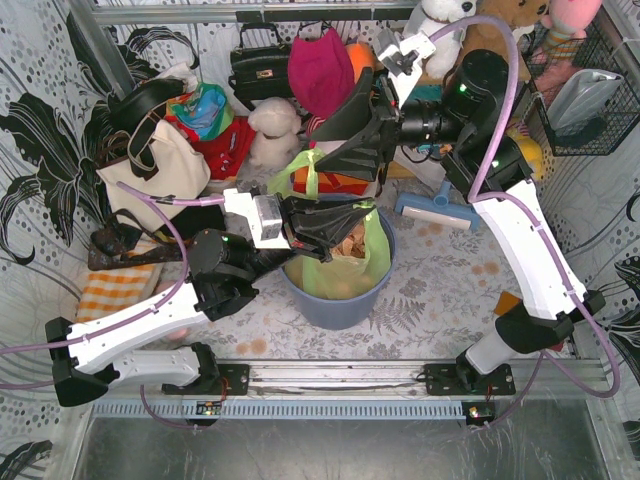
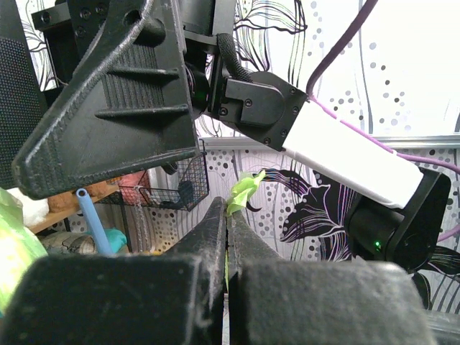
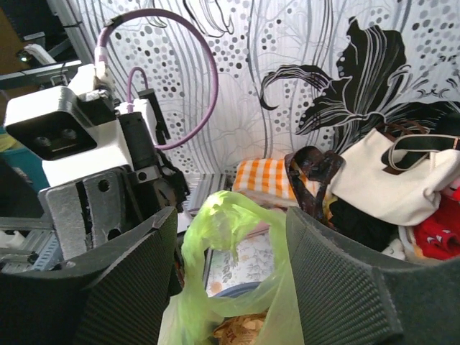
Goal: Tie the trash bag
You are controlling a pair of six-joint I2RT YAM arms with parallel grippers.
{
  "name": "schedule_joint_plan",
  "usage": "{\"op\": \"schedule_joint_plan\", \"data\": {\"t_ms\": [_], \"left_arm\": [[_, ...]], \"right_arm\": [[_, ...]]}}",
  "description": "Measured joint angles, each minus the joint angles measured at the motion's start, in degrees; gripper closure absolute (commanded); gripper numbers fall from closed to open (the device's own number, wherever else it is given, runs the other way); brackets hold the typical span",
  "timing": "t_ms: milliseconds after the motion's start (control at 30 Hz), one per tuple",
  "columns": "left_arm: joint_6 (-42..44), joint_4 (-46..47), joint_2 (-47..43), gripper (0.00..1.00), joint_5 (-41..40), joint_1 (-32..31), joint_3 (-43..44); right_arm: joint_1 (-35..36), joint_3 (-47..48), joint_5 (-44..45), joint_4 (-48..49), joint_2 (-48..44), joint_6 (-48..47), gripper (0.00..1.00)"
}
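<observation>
The lime-green trash bag (image 1: 352, 262) sits in the round blue bin (image 1: 335, 305), with crumpled brown paper showing inside it. My left gripper (image 1: 365, 215) is over the bin and shut on one bag handle; in the left wrist view (image 2: 228, 215) a green strip (image 2: 244, 190) pokes out past the closed fingertips. My right gripper (image 1: 318, 145) is open above and behind the bin. The other handle loop (image 1: 303, 172) stands up between its fingers. In the right wrist view (image 3: 230, 241) this loop (image 3: 233, 215) rises between the two pads, touching neither clearly.
A cream tote bag (image 1: 165, 170), a black handbag (image 1: 262, 65), a magenta hat (image 1: 320, 70) and plush toys crowd the back. A blue brush (image 1: 435, 210) lies right of the bin. An orange checked cloth (image 1: 115, 290) lies at left. A wire basket (image 1: 585, 90) hangs at right.
</observation>
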Motion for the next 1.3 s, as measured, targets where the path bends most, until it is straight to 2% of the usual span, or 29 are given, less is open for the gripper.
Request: {"op": "schedule_joint_plan", "data": {"t_ms": [100,200,267,467,767,1000,1067,1167,1267,1300], "left_arm": [[0.0,0.0,0.0,1.0,0.2,0.0,0.0],[0.0,0.0,0.0,1.0,0.3,0.0,0.0],[0.0,0.0,0.0,1.0,0.4,0.0,0.0],[0.0,0.0,0.0,1.0,0.4,0.0,0.0],[0.0,-0.2,0.0,1.0,0.8,0.0,0.0],[0.0,-0.2,0.1,1.0,0.8,0.0,0.0],[0.0,-0.2,0.1,1.0,0.8,0.0,0.0],[0.0,-0.2,0.1,1.0,0.8,0.0,0.0],[0.0,-0.2,0.1,1.0,0.8,0.0,0.0],[0.0,-0.2,0.1,1.0,0.8,0.0,0.0]], "right_arm": [[0.3,-0.2,-1.6,1.1,0.1,0.7,0.46],[0.3,-1.0,-2.5,2.5,-0.1,1.2,0.38],[0.4,-1.5,-3.0,3.0,-0.1,1.5,0.38],[0.7,-1.7,-4.0,4.2,0.0,2.0,0.49],[1.5,-2.0,-4.9,8.1,0.5,4.5,0.52],[1.7,-2.0,-5.0,7.6,1.4,4.0,0.54],[1.7,-2.1,-5.0,7.0,1.6,3.7,0.59],[1.7,-2.3,-5.0,6.5,1.8,3.0,0.76],[1.7,-2.4,-4.9,6.1,1.9,2.7,1.0],[1.7,-2.4,-4.6,6.1,1.9,2.6,1.0]]}}
